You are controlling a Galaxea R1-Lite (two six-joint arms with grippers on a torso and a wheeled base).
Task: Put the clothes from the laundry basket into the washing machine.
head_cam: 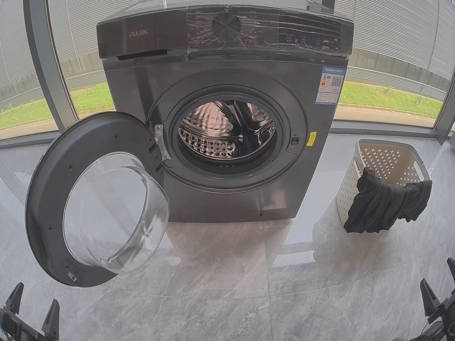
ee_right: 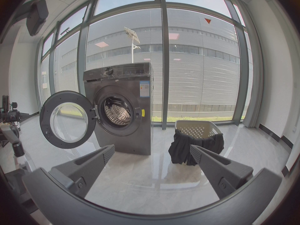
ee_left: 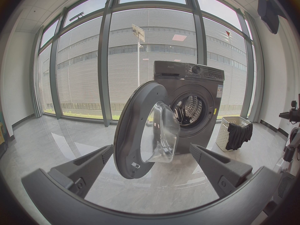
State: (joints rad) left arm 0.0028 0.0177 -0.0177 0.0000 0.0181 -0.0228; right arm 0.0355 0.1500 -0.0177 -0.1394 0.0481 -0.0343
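Note:
A grey front-loading washing machine stands ahead, its round door swung wide to the left and its steel drum showing. To its right sits a white laundry basket with a black garment draped over its front rim. The machine and the basket also appear in the left wrist view, and the basket with the garment in the right wrist view. My left gripper is open and holds nothing, low at the near left. My right gripper is open too, low at the near right.
Glossy grey floor tiles stretch between me and the machine. The open door juts out over the floor on the left. Tall windows run behind the machine.

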